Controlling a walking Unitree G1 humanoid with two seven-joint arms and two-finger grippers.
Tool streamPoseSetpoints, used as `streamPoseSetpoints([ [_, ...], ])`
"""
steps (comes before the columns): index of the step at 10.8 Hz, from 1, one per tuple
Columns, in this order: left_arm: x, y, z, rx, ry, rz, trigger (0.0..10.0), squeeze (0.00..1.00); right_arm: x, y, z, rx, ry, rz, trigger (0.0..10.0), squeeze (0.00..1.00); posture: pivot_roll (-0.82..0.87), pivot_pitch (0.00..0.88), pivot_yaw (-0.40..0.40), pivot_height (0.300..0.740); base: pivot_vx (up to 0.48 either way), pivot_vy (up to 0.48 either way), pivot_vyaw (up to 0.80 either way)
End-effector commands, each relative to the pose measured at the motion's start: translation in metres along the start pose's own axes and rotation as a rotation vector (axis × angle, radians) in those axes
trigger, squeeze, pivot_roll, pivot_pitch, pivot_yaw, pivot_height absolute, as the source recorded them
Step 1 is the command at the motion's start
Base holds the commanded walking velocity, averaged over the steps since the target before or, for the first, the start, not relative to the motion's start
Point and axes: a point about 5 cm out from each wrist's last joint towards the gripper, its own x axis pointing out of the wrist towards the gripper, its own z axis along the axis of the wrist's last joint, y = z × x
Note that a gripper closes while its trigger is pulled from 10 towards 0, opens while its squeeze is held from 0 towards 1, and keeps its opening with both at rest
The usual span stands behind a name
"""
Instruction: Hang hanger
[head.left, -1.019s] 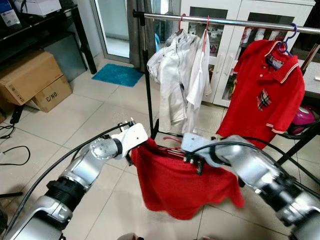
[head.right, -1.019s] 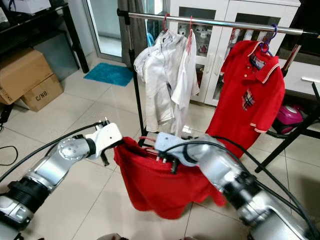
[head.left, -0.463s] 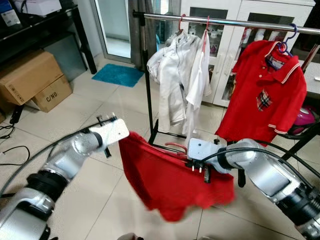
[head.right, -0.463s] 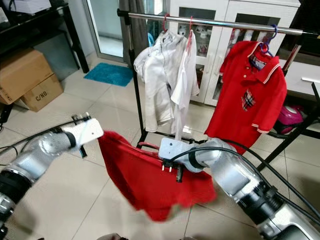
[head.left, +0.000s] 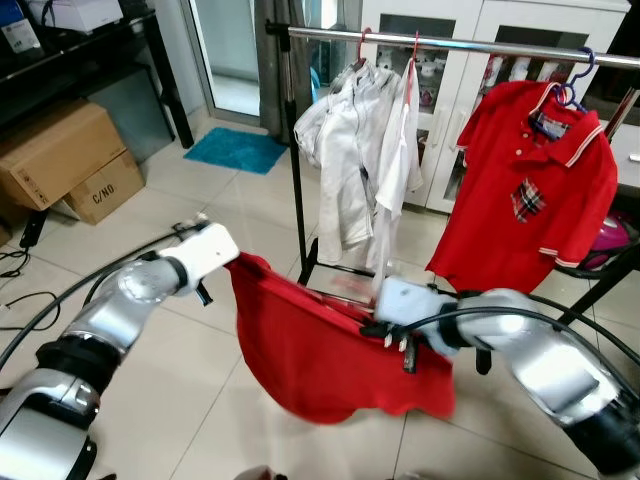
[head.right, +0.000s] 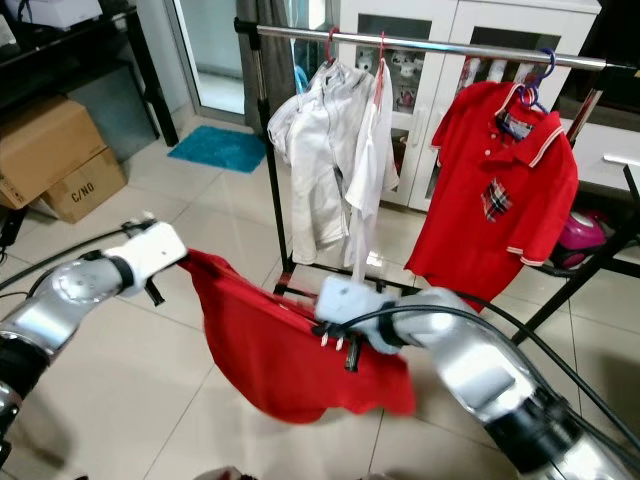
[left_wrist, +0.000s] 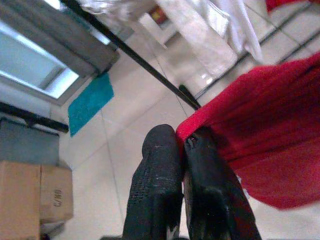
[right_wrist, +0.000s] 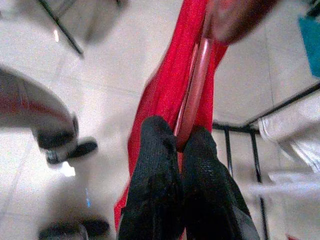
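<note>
Left gripper (left_wrist: 182, 145) now higher, red shirt (head.left: 320, 350) outstretched

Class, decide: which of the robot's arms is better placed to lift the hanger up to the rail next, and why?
Probably the right. Its end effector is shut on the red hanger itself and sits nearer the rail. The left end effector only pinches the red shirt by its edge.

Bare rail (head.left: 465, 44) between white shirts (head.left: 362, 150) and red polo (head.left: 535, 190) (open gap).
</note>
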Motion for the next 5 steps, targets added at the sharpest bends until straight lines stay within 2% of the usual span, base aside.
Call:
streamPoseSetpoints([
  [1,-0.061,0.071,-0.073,-0.257,0.277,0.427,0.0,0.00,-0.021,0.005,-0.045,0.164,0.103,0.025,0.0,0.00,-0.05,0.000,0.054,0.740,0.000,0.000,0.00],
  [2,-0.057,0.052,-0.084,-0.414,0.249,0.420,0.0,0.00,-0.022,0.008,-0.030,0.158,-0.027,0.056,0.0,0.00,-0.05,0.000,0.053,0.740,0.000,0.000,0.00],
  [3,-0.051,0.039,-0.086,-0.466,0.216,0.380,0.0,0.00,-0.022,0.009,-0.024,0.174,-0.090,0.061,0.0,0.00,-0.05,0.000,0.051,0.740,0.000,0.000,0.00],
  [4,-0.040,0.022,-0.081,-0.654,0.118,0.345,0.0,0.00,-0.022,0.011,-0.015,0.211,-0.167,0.070,0.0,0.00,-0.05,0.000,0.050,0.740,0.000,0.000,0.00],
  [5,-0.034,0.015,-0.074,-0.749,0.050,0.318,0.0,0.00,-0.022,0.011,-0.013,0.222,-0.195,0.073,0.0,0.00,-0.05,0.000,0.047,0.740,0.000,0.000,0.00],
])
